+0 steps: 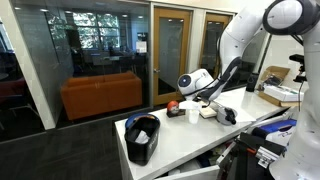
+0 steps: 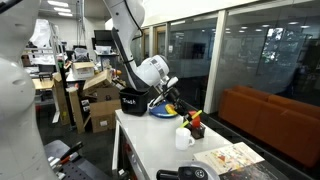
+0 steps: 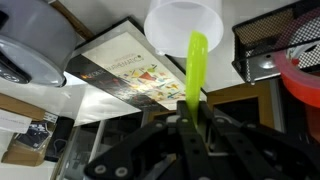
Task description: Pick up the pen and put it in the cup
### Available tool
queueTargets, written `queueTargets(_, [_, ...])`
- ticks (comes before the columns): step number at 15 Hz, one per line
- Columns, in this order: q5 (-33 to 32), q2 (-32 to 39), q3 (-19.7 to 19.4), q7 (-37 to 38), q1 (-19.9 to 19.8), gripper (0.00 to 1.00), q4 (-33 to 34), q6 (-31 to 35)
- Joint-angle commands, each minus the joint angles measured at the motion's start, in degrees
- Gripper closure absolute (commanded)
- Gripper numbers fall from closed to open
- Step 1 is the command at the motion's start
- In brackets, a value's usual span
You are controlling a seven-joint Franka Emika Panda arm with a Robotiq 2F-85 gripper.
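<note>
In the wrist view my gripper [image 3: 190, 122] is shut on the yellow-green pen [image 3: 195, 65]. The pen sticks out from between the fingers and its far end overlaps the rim of the small white cup [image 3: 183, 25]. The cup stands on the white table in both exterior views [image 1: 192, 113] [image 2: 183, 138]. In an exterior view the gripper [image 2: 176, 101] hangs above the table, tilted down toward the cup, and the pen's tip [image 2: 193, 117] shows just above it.
A small red rounded object [image 1: 172, 105] [image 2: 196, 128] stands beside the cup. An illustrated book [image 3: 130, 70] [image 2: 228, 158] lies next to the cup. A black bin [image 1: 143, 138] [image 3: 275, 45] stands at the table's end. A grey pot [image 3: 35, 40] is nearby.
</note>
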Motion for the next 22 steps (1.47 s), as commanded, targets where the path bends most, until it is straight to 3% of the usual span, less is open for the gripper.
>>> queueTargets(1, [-3.1,1.0,1.3,2.6,-1.8,0.97,0.6,-1.4])
queueTargets(22, [-9.1,4.1,2.7,11.3,-3.1,0.97,-1.9,-0.3])
